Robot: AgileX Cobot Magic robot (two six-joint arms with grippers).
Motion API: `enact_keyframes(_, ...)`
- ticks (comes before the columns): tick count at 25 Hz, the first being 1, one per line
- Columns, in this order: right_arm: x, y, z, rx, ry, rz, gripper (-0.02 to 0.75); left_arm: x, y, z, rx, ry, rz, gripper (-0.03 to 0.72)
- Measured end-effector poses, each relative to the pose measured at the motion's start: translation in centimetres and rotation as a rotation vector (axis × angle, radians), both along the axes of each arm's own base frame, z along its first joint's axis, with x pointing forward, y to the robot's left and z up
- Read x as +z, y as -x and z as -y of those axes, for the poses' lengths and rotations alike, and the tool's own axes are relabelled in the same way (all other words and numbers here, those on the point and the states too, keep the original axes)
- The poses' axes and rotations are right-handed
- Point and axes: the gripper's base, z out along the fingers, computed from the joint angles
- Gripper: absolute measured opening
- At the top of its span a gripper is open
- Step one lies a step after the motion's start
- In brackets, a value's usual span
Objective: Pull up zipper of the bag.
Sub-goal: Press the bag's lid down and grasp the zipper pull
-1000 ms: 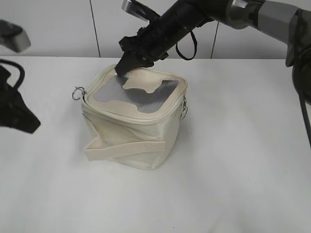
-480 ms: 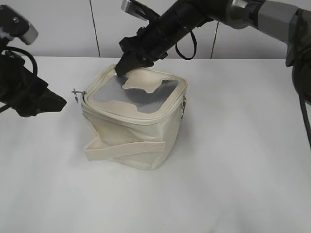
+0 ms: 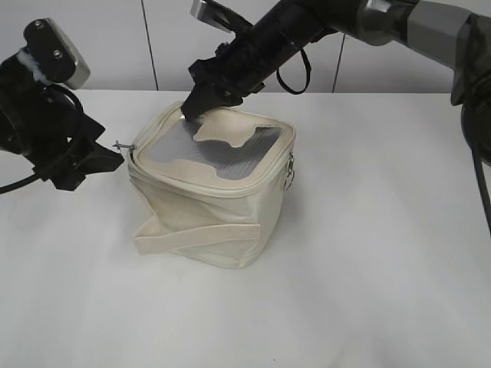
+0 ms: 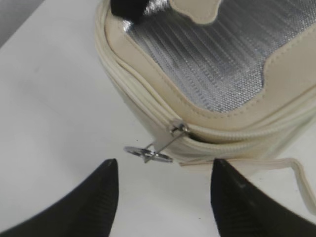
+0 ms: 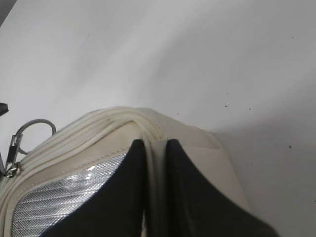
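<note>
The cream-white bag [image 3: 207,207] stands in the middle of the table, its grey mesh top panel [image 3: 211,149] facing up. The cream zipper [image 4: 148,106] runs around the top rim. A silver slider with a ring pull [image 4: 150,153] sticks out at the bag's left corner [image 3: 121,145]. My left gripper [image 4: 163,170] is open, its black fingers either side of the ring pull and just short of it. My right gripper [image 5: 154,148] is shut on the bag's rim fabric at the far top edge [image 3: 196,107]. Another ring pull [image 3: 290,178] hangs on the bag's right side.
A flat cream strap [image 3: 199,234] lies across the bag's front. The white table [image 3: 368,268] ends at a white panelled wall [image 3: 100,46] behind. The right arm [image 3: 322,23] reaches in from the upper right over the bag.
My left gripper has moved in from the far left and up to the ring pull at the bag's left corner. The right gripper has kept its hold on the far rim.
</note>
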Motion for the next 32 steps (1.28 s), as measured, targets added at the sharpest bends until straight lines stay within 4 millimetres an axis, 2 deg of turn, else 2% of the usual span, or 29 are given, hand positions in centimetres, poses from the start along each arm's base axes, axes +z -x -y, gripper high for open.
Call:
enact_keyframes(7, 0.0, 0.0, 0.0, 0.004, 0.0, 0.003, 0.093, -1.1, -1.8, 0.3, -0.023, -0.039, 0.011, 0.445)
enact_keyframes(13, 0.0, 0.0, 0.0, 0.004, 0.001, 0.004, 0.093, -1.3, -3.4, 0.9, -0.061, -0.051, 0.008, 0.442)
enact_keyframes(15, 0.0, 0.0, 0.0, 0.005, 0.001, 0.004, 0.093, -1.4, -3.7, 1.1, -0.086, -0.06, -0.003, 0.388)
enact_keyframes(19, 0.0, 0.0, 0.0, 0.005, 0.001, 0.004, 0.093, -2.1, -3.9, 1.2, -0.111, -0.075, -0.029, 0.072)
enact_keyframes(21, 0.0, 0.0, 0.0, 0.005, 0.001, 0.004, 0.093, -2.2, -3.8, 1.1, -0.116, -0.086, -0.034, 0.008)
enact_keyframes(26, 0.0, 0.0, 0.0, 0.006, 0.001, 0.004, 0.093, -1.5, -3.2, 0.6, -0.063, -0.105, -0.086, -0.008)
enact_keyframes(32, 0.0, 0.0, 0.0, 0.006, 0.001, 0.006, 0.093, 0.4, -1.4, 0.3, -0.024, -0.075, -0.181, -0.008)
